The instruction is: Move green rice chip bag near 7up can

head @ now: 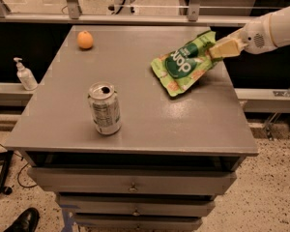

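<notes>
The green rice chip bag (184, 65) is a light-green pouch with a dark green round logo, tilted up off the right part of the grey table (150, 115). My gripper (216, 48) comes in from the right on a white arm and is shut on the bag's upper right edge, holding it lifted with its lower end hanging just over the tabletop. The 7up can (104, 108) stands upright, silvery-grey with an open pull-tab top, at the front left of the table, well apart from the bag.
A small orange fruit (85, 39) lies at the table's back left. A white pump bottle (25, 74) stands on a ledge left of the table. Drawers sit under the tabletop. A black shoe (22, 221) shows at bottom left.
</notes>
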Controlling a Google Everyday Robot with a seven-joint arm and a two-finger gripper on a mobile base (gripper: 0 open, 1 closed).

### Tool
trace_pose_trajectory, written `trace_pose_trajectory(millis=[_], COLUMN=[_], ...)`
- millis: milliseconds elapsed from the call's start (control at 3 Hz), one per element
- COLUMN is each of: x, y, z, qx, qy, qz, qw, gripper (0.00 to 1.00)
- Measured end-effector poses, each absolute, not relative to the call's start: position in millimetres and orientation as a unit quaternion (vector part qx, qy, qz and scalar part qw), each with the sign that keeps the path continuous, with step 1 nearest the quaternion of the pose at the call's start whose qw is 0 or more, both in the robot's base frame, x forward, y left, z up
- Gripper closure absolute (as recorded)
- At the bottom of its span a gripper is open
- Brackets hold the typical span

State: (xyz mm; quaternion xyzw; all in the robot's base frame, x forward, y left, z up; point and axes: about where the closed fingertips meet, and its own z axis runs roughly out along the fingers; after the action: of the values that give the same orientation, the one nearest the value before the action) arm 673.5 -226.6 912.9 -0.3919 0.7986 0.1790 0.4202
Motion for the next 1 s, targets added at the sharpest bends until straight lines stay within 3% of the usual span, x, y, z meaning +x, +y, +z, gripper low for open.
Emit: trace_pose_trajectory(millis=[1000], x=[668], y=[-254], z=[975], qx=[-0.332], qy=[0.804], qz=[0.116], qw=[0.479], gripper=[1.0])
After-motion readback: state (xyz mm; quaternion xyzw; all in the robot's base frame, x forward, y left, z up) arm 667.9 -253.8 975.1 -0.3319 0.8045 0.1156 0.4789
